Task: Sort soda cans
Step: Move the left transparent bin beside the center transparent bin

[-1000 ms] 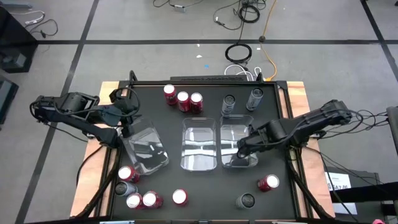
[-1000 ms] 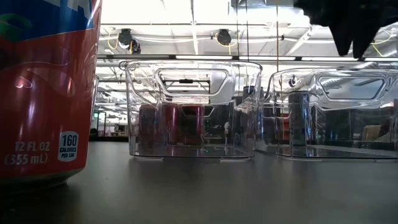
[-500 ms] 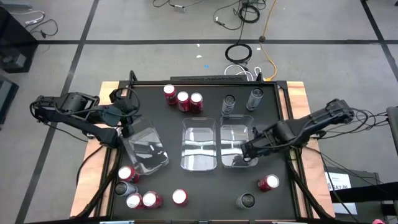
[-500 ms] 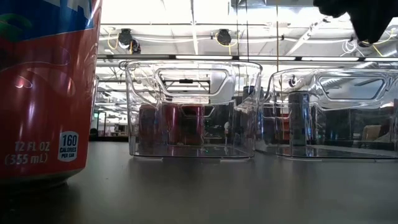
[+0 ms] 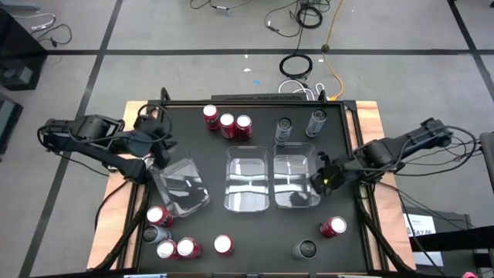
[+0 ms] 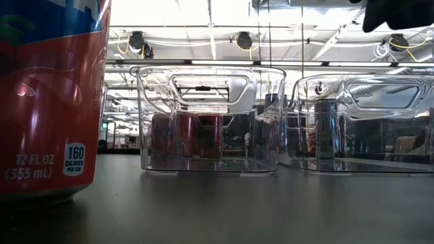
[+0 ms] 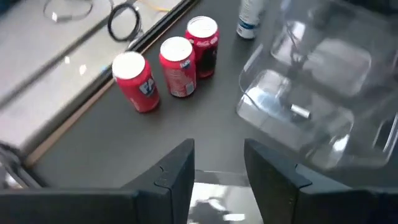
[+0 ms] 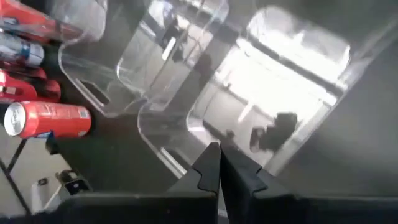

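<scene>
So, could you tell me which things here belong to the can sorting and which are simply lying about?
Part of the job:
- red soda cans, more at the near left
- grey soda cans
- three clear bins, all empty
- left gripper, right gripper

Just lying about:
- coiled black cable on the floor
- orange cable

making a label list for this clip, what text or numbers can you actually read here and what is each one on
"12 FL OZ (355 mL)": on the near red can in the low view.
"160 CALORIES PER CAN": white badge on that same can.
Logos on the three red cans in the left wrist view: too blurred to read.
Paper label right of the table: too small to read.
Other cans from above: nothing legible.
</scene>
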`<state>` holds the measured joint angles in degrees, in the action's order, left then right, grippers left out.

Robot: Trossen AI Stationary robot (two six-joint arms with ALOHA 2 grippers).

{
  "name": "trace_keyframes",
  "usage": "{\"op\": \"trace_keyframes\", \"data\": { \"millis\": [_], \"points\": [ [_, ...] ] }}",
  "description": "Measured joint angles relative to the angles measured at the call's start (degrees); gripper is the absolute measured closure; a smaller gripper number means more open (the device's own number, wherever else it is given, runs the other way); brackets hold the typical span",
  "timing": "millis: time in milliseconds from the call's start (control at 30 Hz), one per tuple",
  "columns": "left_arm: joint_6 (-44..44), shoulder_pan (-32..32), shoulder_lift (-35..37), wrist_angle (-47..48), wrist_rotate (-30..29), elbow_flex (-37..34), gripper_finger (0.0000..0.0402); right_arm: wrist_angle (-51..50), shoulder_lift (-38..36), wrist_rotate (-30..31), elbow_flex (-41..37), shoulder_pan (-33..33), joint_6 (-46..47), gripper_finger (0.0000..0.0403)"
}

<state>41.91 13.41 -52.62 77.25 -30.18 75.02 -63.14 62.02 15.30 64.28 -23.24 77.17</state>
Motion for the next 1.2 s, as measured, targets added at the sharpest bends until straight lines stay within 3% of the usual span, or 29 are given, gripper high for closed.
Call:
{"op": "trace_keyframes", "data": {
  "millis": [167,400,633,833,1200],
  "points": [
    [11.13,0.0,-1.45,0.4,-1.82,0.0,0.0252,1.96,-2.54,3.4,-3.69,0.0,-5.93,0.0399],
    [27.64,0.0,-4.4,5.15,-1.8,0.0,0.0252,6.83,-2.78,13.5,-6.35,0.02,-12.03,0.0399],
    [38.59,0.0,-7.7,12.85,-0.34,0.0,0.0252,11.16,-2.78,9.9,-6.35,0.0,-20.07,0.0399],
    [41.75,0.0,-8.73,12.76,1.66,-0.35,0.0252,11.14,-2.78,8.36,-6.35,-0.11,-20.06,0.0399],
    [40.06,0.0,-11.06,10.17,1.59,-0.35,0.0252,11.16,-2.78,8.38,-6.35,-0.11,-24.92,0.0399]
  ]
}}
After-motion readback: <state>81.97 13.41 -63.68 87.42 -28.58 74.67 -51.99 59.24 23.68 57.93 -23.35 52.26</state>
